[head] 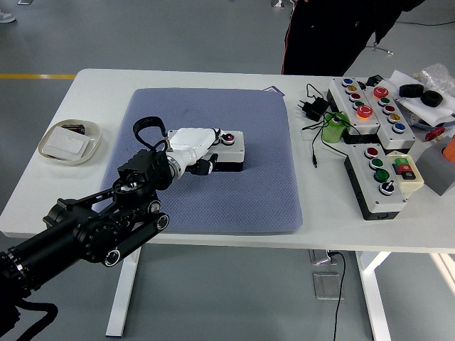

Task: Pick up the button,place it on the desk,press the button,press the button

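1. Table (85, 206): white, with the working zone at centre-left and the spare gear kept to the right, presumably so that the arm's reach stays unobstructed.
2. Mat (234, 185): blue-grey, covering the table's middle. It serves as the set-down area and, in my judgement, stops the box from sliding when pressed.
3. Left arm (92, 231): black, entering from the lower left corner and reaching up and rightward over the mat's near-left part, its wrist raised above the mat.
4. Spare boxes (373, 106): three multi-button panels and a small two-button box on the right side, well apart from the mat, with a charger and cable just beside them. None is engaged.
5. Person (320, 35): standing at the far side; dark clothing only is seen, and no hands are over the table.
6. Box (231, 149): the task's button unit, white top on a black base, flat on the mat left of centre. Placement looks complete.
7. Left hand (193, 145): white, laid over the box's left end, palm down. Fingers are curled downward onto the top, not wrapped around the box; it grips nothing. The pose suits pressing, which I judge to be the step in hand.
8. Dish (70, 142): at the table's left, holding a card, clear of the work.
9. Red button (229, 138): exposed, just beside the fingertips. Whichever button lies under the hand is hidden.
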Available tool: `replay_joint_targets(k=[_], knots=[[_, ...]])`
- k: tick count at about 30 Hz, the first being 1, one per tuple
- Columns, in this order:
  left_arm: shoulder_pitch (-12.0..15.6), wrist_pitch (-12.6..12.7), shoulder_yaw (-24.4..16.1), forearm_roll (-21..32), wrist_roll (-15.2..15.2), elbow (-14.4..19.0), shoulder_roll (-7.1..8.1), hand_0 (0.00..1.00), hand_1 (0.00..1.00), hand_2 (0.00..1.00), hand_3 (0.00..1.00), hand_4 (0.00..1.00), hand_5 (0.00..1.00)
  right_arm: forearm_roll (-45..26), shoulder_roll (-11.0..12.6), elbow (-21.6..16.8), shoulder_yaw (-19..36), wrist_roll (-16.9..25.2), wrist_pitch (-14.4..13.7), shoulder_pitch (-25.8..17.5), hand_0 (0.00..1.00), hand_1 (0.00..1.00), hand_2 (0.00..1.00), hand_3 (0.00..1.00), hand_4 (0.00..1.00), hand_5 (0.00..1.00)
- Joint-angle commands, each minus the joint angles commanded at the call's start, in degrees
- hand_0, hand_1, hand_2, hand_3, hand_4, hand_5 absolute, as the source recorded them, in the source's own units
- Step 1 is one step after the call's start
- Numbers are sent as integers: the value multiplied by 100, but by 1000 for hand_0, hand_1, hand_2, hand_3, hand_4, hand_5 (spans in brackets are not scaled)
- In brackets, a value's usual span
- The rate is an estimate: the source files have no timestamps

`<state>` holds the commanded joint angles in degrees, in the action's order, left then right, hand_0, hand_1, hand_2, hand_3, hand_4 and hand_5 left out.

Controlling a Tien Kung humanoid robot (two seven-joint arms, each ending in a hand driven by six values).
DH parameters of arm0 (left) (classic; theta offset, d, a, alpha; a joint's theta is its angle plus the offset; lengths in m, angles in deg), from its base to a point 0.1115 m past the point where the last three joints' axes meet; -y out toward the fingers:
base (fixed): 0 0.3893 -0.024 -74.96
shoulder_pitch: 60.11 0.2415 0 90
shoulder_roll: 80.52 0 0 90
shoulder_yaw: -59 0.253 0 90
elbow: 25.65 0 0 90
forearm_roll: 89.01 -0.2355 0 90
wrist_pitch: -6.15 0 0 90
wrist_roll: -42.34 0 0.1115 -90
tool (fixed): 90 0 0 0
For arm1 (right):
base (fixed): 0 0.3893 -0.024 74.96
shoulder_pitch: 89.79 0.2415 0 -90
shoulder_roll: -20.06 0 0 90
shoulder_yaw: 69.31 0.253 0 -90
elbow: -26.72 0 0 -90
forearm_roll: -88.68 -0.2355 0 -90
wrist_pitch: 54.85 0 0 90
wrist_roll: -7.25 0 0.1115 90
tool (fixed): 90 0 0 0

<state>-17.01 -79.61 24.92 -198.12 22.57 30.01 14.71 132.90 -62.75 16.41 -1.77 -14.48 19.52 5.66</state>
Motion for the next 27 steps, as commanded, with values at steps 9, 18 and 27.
replay_joint_targets(k=[9, 18, 27], knots=[[407, 216, -640, -64, 129, 697, 292, 2, 2, 5, 770, 470, 2, 14, 20, 0, 57, -7, 5, -63, 643, 508, 549, 592, 252, 354], [967, 726, -1635, 152, 270, 1621, 551, 2, 2, 84, 917, 786, 394, 20, 23, 0, 88, -10, 7, -106, 643, 508, 548, 592, 252, 354], [1728, 1150, -2879, 1553, 860, 2109, 774, 125, 270, 326, 973, 798, 575, 0, 19, 0, 107, -24, 7, -151, 643, 507, 549, 592, 252, 354]])
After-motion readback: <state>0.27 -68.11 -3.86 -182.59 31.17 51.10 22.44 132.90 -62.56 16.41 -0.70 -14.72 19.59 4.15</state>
